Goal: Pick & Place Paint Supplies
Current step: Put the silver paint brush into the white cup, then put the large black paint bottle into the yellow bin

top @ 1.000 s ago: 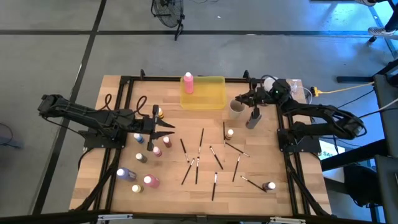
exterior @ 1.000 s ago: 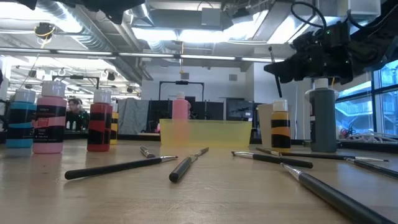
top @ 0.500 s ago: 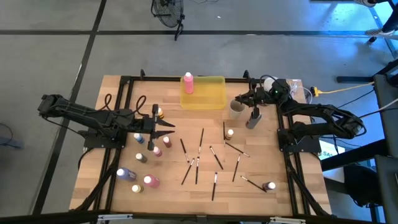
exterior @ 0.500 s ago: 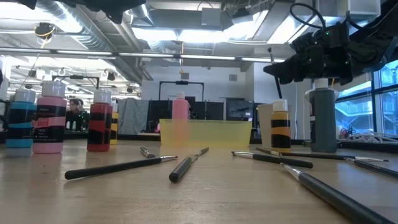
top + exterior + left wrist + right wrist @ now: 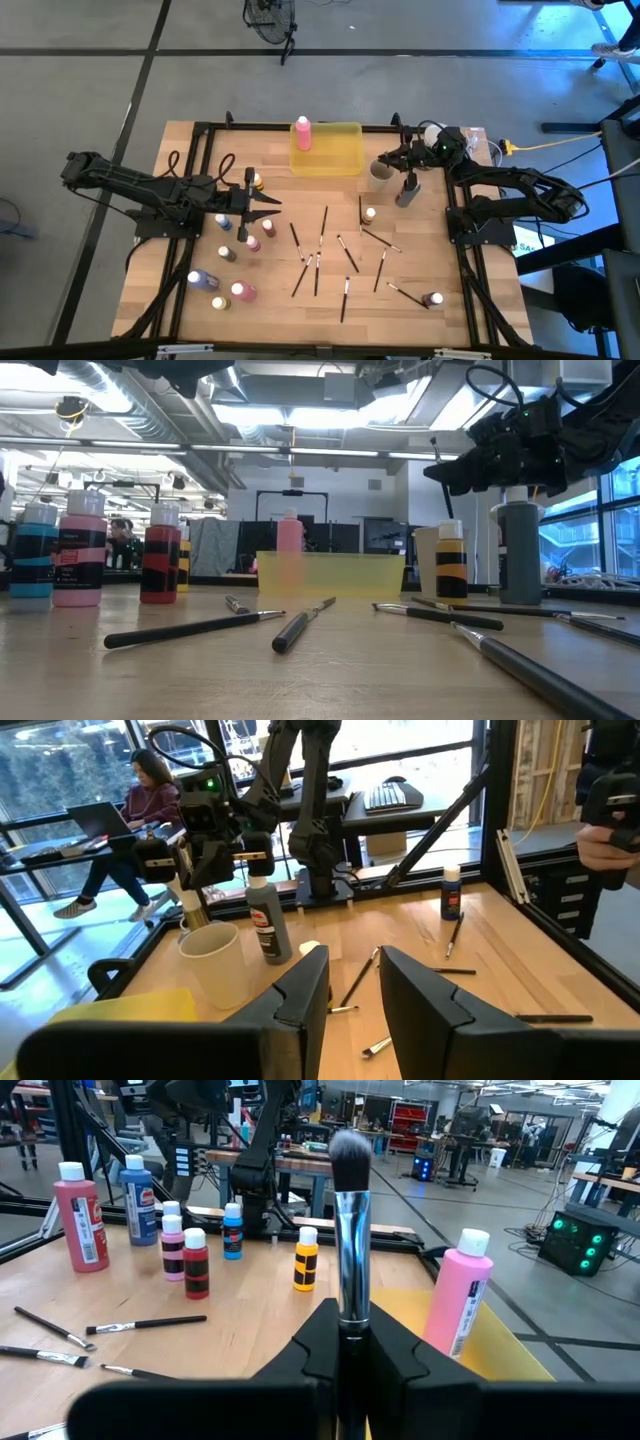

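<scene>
Right tool (image 5: 345,1342) clamped on brush (image 5: 347,1230), above cup (image 5: 380,174)

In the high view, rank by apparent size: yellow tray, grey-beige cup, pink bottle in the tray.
1. yellow tray, clearly largest.
2. and 3. grey-beige cup and pink bottle look similar; too close to rank.

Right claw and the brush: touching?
Touching. The right wrist view shows the right claw shut on the brush, its fingers pressed against the handle, bristles up.

Wooden table (image 5: 400,300) carries paint bottles (image 5: 243,291), paintbrushes (image 5: 323,222), yellow tray (image 5: 345,160), cup (image 5: 380,176).
</scene>
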### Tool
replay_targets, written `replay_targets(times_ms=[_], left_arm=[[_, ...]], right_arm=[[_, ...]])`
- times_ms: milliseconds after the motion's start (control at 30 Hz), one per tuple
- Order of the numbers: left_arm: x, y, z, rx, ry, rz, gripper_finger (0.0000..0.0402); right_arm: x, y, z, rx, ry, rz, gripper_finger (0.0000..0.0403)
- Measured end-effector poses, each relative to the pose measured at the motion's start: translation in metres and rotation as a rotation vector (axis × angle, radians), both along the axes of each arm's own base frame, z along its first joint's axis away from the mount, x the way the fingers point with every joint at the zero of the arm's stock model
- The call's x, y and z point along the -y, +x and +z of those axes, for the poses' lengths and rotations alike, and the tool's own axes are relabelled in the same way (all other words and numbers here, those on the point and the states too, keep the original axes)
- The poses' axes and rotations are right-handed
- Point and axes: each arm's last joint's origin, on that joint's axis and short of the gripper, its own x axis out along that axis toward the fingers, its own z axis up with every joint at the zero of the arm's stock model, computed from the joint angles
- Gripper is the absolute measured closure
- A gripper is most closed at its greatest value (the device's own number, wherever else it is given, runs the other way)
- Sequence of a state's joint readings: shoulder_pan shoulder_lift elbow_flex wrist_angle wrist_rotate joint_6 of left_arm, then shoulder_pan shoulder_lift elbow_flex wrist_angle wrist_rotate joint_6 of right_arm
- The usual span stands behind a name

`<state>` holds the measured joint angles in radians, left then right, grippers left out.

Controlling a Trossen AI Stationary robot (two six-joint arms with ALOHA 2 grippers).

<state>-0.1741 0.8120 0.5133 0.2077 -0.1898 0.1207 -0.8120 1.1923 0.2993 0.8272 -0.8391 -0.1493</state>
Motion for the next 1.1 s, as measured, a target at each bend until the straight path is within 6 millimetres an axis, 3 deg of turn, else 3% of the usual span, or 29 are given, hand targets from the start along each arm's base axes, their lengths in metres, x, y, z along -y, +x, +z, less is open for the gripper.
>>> replay_targets(times_ms=[133, 433, 800, 1100], left_arm=[[0.0, 0.0, 0.0, 0.0, -0.004, 0.0, 0.0313], [0.0, 0.0, 0.0, 0.001, -0.006, 0.0, 0.0315], [0.0, 0.0, 0.0, 0.003, -0.006, 0.0, 0.0315], [0.0, 0.0, 0.0, -0.001, -0.003, 0.0, 0.0315]], right_arm=[[0.0, 0.0, -0.001, -0.006, 0.006, 0.001, 0.0378], [0.0, 0.0, -0.003, -0.024, 0.025, 0.001, 0.0314], [0.0, 0.0, 0.0, -0.001, 0.01, 0.001, 0.0307], [-0.005, -0.004, 0.025, 0.15, -0.037, 0.024, 0.0306]])
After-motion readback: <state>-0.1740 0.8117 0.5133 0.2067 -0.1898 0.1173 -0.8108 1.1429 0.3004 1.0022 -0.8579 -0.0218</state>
